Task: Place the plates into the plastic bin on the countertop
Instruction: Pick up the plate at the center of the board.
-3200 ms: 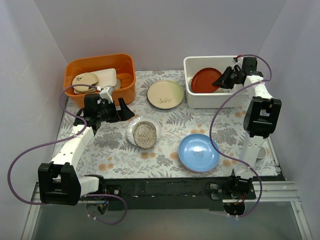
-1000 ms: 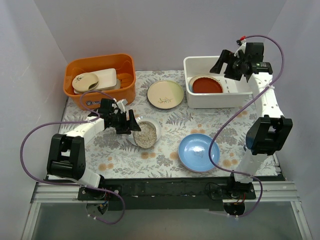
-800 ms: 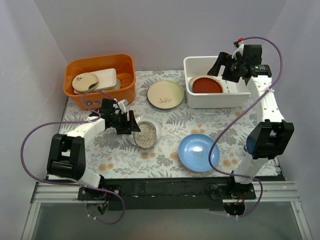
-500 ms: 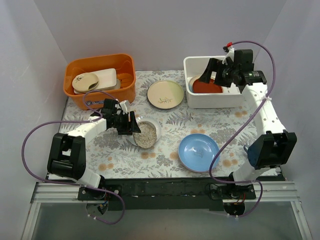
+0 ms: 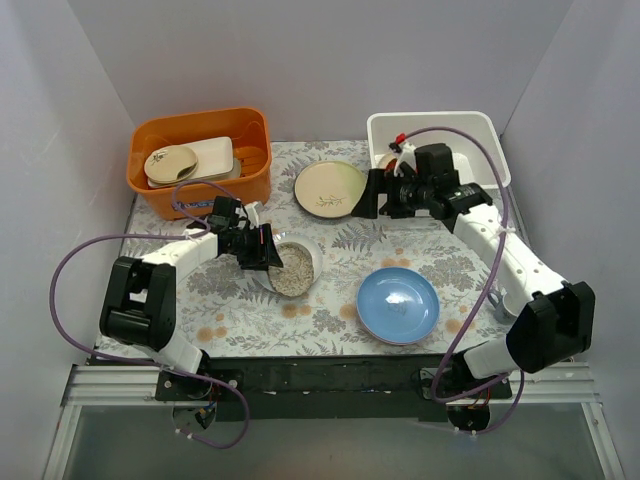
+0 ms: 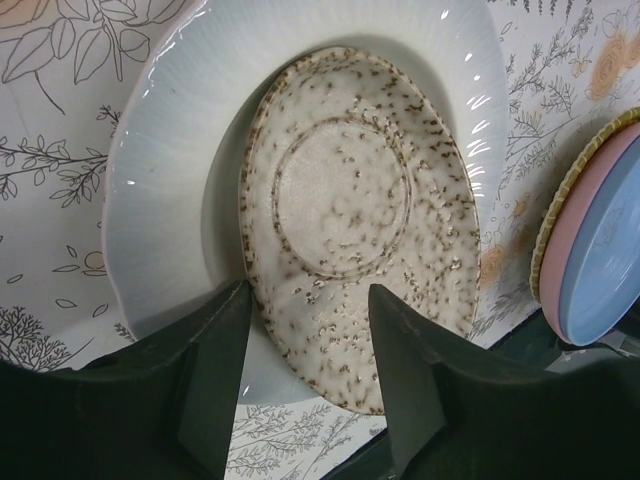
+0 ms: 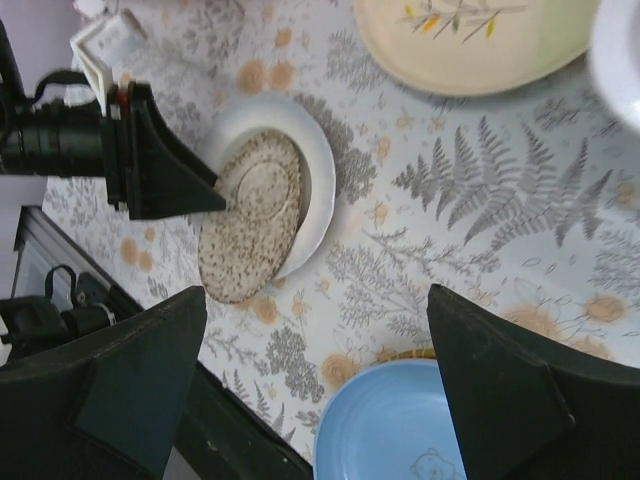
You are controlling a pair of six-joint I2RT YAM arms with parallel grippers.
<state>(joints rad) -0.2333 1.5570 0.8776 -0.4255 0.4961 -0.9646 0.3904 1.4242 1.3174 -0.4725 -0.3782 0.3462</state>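
Plate (image 6: pixel 340 210) sits with its near rim between my left gripper's (image 6: pixel 310 290) parted fingers, ready to pinch, while my right gripper (image 7: pixel 318 295) hangs wide and empty

Plain pale lavender-grey walls (image 5: pixel 320 60) close in the back, left and right of the top view, evenly lit with only soft shadows. The countertop (image 5: pixel 230 310) fills the middle, edged along the bottom by a metal rail (image 5: pixel 575 385). Below that lies a dull grey surface (image 5: pixel 320 450), possibly floor.
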